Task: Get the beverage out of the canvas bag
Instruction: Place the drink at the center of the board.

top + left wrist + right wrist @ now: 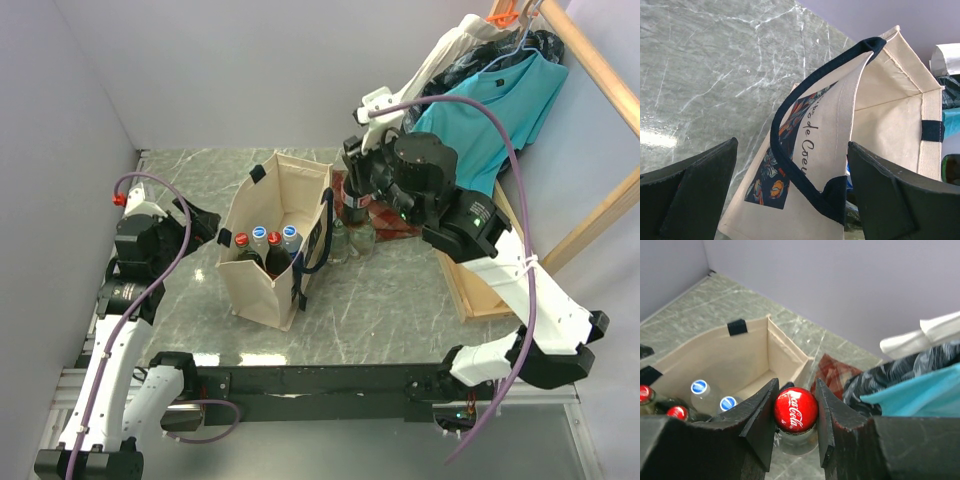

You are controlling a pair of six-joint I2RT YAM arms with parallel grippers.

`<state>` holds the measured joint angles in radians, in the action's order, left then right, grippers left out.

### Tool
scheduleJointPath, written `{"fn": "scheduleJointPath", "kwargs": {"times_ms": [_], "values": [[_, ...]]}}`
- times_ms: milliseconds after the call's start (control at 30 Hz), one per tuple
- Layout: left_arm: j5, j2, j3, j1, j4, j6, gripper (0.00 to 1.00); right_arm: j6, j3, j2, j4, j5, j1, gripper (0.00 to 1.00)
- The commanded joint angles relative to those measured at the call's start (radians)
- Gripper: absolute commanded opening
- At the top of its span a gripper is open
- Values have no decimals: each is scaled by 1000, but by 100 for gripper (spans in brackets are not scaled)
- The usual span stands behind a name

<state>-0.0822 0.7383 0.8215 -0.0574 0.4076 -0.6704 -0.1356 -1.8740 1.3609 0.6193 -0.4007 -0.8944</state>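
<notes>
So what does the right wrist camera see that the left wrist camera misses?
Only the right wrist view: the right gripper shut on a red-capped bottle beside the canvas bag, plus four capped bottles inside it. Only the left wrist view: the open left gripper and the bag's dark print. Both: the canvas bag and the marbled table.

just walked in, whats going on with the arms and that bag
The right gripper is shut on the red cap of a cola bottle, holding it just outside the canvas bag, near the red plaid cloth. Four more capped bottles stand inside the bag. The left gripper is open at the bag's printed side, by the navy handle, gripping nothing.
</notes>
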Motion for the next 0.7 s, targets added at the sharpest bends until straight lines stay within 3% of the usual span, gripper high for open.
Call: {"fn": "scheduleJointPath", "kwargs": {"times_ms": [0, 667], "values": [[-21, 7, -10, 4, -47, -8, 96, 19, 48, -111, -216, -53, -5, 0], [-16, 9, -18, 4, -44, -11, 96, 171, 394, -264, -273, -38, -5, 0]]}}
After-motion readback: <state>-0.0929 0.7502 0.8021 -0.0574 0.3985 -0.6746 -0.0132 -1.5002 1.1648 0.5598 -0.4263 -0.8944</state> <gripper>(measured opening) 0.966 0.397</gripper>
